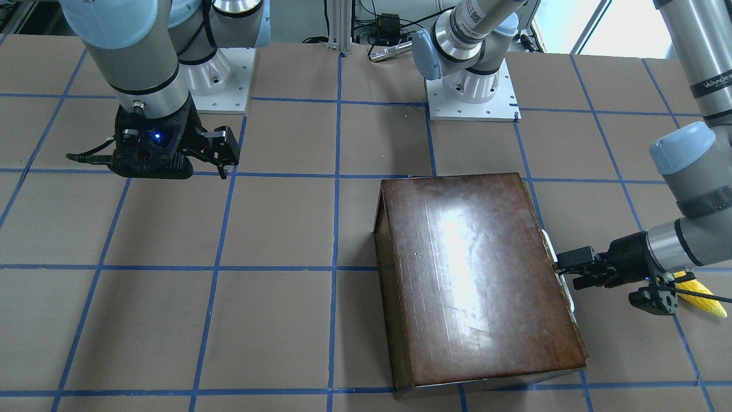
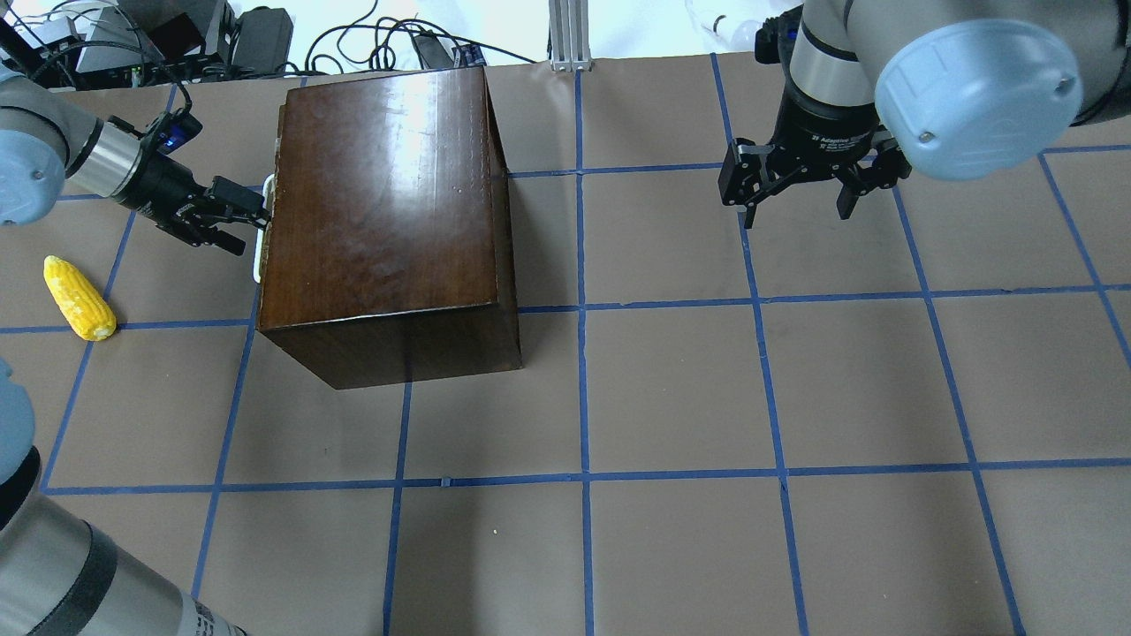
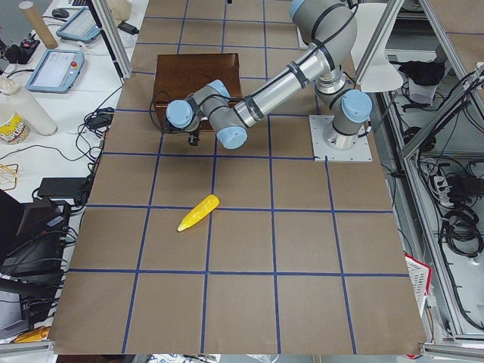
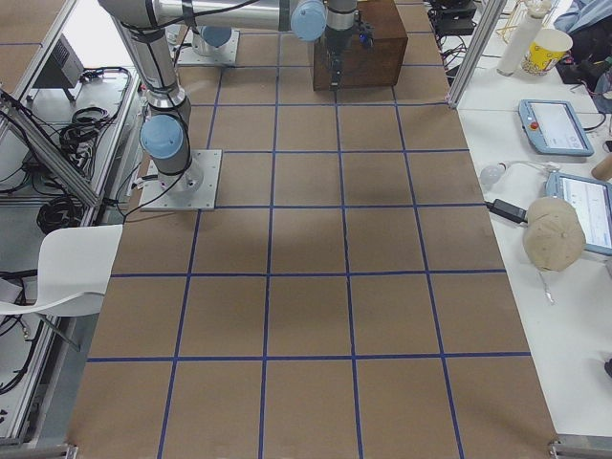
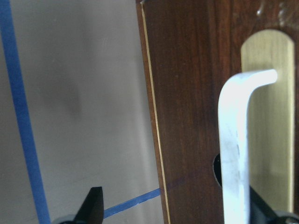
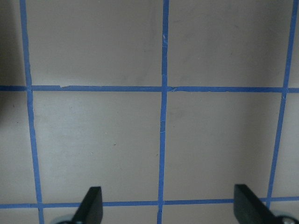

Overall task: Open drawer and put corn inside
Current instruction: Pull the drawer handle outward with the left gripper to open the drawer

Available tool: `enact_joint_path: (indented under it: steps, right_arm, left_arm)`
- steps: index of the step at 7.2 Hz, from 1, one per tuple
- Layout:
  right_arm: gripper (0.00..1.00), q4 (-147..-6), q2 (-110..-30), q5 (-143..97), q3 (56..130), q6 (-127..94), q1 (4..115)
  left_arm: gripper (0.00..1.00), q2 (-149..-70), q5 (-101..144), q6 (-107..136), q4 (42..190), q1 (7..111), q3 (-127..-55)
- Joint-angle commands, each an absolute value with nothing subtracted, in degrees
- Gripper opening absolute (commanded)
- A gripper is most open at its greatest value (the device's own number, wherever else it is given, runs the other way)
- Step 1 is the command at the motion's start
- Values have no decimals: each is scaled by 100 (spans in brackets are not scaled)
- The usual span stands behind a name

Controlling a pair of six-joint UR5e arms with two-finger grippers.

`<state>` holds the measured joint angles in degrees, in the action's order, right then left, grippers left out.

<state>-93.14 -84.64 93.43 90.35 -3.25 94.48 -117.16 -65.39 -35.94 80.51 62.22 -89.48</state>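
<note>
The glossy dark-brown box [image 2: 380,203] stands on the table with its drawer shut. The drawer's brown front panel [image 5: 196,93] carries a white handle [image 5: 232,154] on a brass plate. My left gripper [image 2: 250,215] is open at that handle; in the left wrist view [image 5: 177,210] the handle lies between the jaws, close to the right finger. The yellow corn [image 2: 79,298] lies on the table to the left of the box, beside my left arm; it also shows in the front-facing view [image 1: 706,297]. My right gripper [image 2: 795,215] is open and empty, hovering over bare table far right of the box.
The table is brown paper with a blue tape grid [image 6: 163,88]. Cables and boxes [image 2: 221,35] lie beyond its far edge. The arm bases [image 1: 472,97] stand at the robot's side of the table.
</note>
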Motion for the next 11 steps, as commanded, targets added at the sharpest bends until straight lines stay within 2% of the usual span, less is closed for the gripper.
enact_joint_path:
  steps: [1,11]
  right_arm:
    - [100,-9308,-8464,9343,9035,-325,9448]
    - [100,-9308,-8464,9343,9035,-325,9448]
  left_arm:
    - [100,-11707,-6565,-3595,8051,6214,-8921]
    - [100,-11751,-7400,-4384,8139,5942,-8490]
